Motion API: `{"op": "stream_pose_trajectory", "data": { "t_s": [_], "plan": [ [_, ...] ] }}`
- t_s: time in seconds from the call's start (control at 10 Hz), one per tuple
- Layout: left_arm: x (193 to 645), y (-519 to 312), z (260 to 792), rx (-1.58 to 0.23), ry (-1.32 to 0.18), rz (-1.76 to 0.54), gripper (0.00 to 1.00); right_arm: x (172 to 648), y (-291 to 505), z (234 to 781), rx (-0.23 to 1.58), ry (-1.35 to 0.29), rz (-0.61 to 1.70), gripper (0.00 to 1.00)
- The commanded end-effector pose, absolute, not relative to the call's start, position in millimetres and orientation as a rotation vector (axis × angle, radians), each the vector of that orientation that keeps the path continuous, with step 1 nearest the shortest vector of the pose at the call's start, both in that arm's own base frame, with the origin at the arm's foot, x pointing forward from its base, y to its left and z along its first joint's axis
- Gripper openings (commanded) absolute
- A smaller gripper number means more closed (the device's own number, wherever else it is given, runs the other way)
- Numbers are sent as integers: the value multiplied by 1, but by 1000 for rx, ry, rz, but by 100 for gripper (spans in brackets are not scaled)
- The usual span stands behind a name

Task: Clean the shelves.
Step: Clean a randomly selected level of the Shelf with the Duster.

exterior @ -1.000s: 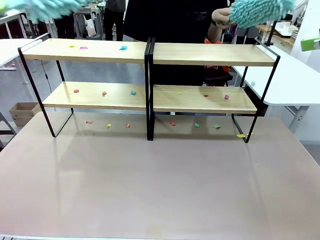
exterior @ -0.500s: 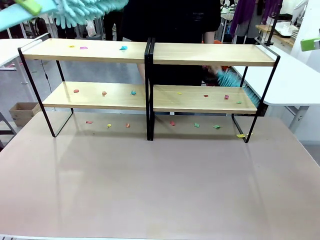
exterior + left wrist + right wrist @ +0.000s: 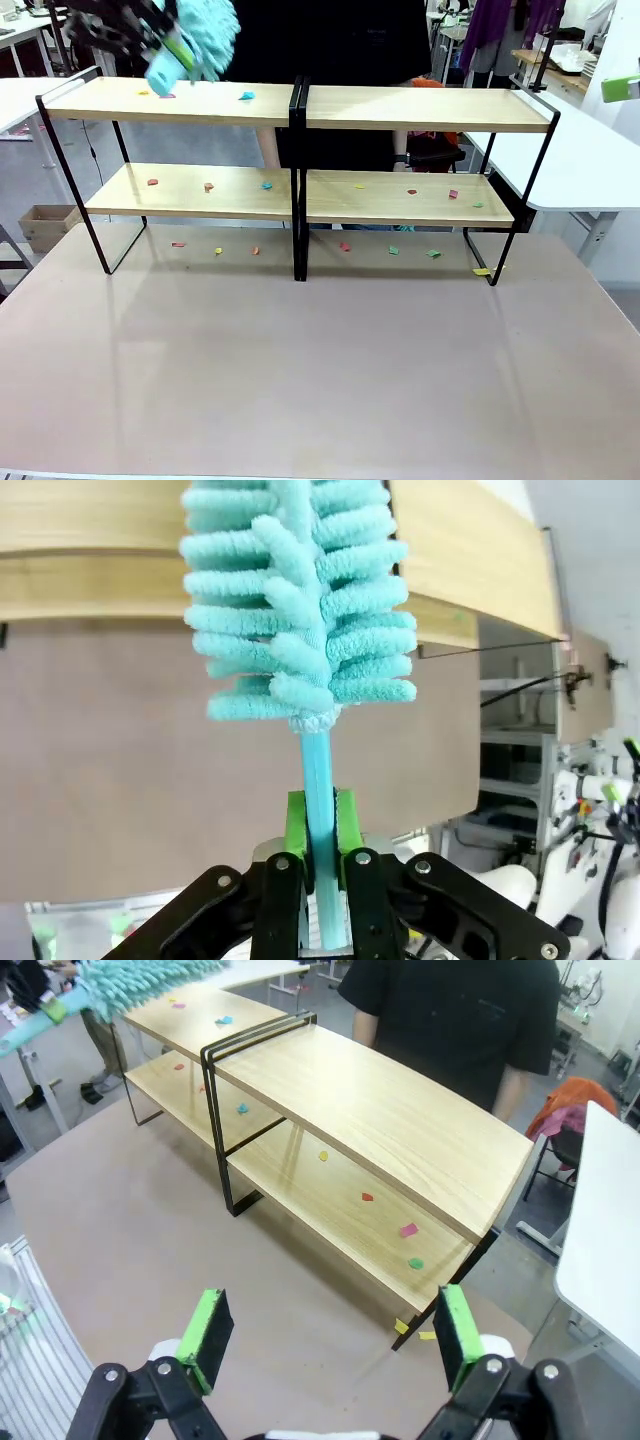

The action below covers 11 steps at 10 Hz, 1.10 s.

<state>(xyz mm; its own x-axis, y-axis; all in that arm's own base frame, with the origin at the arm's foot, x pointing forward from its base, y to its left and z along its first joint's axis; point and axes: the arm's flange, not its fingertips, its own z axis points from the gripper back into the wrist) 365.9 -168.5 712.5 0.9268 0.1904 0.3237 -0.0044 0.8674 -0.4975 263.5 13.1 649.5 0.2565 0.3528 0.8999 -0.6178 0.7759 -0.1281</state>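
The shelves (image 3: 420,108) span the far half of the table as two joined racks of light wood boards in black frames. My left gripper (image 3: 160,45), blurred at the top left, is shut on the handle of a teal fluffy duster (image 3: 205,30) just above the left rack's top board. In the left wrist view, the green pads (image 3: 296,825) clamp the duster's handle (image 3: 318,780), and its head (image 3: 300,600) points at a shelf board (image 3: 90,520). My right gripper (image 3: 330,1335) stands open, high over the table and looking down on the shelves (image 3: 380,1130).
Small coloured paper scraps lie on the left top board (image 3: 246,96), on both lower boards (image 3: 208,187) and on the tabletop under the racks (image 3: 393,250). A person in a black shirt (image 3: 340,40) stands behind the shelves. A white table (image 3: 590,160) adjoins at the right.
My left arm has swung the duster rightward and down from the top left corner to just above the left top board. The person's own duster has dropped out of sight behind the right rack.
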Motion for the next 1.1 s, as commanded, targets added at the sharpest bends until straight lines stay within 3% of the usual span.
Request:
{"op": "stream_pose_trajectory", "data": {
  "t_s": [0.0, 0.4, 0.8, 1.0],
  "plan": [
    [393, -170, 714, -531, -322, 93, 13, 264, 12, 650, 278, -1137, 671, 100],
    [416, -186, 692, -594, -353, 7, 13, 264, 12, 650, 278, -1137, 671, 100],
    [418, -191, 672, -552, -236, -37, 13, 264, 12, 650, 278, -1137, 671, 100],
    [412, -186, 672, -495, -267, -44, 13, 264, 12, 650, 278, -1137, 671, 100]
  ]
}}
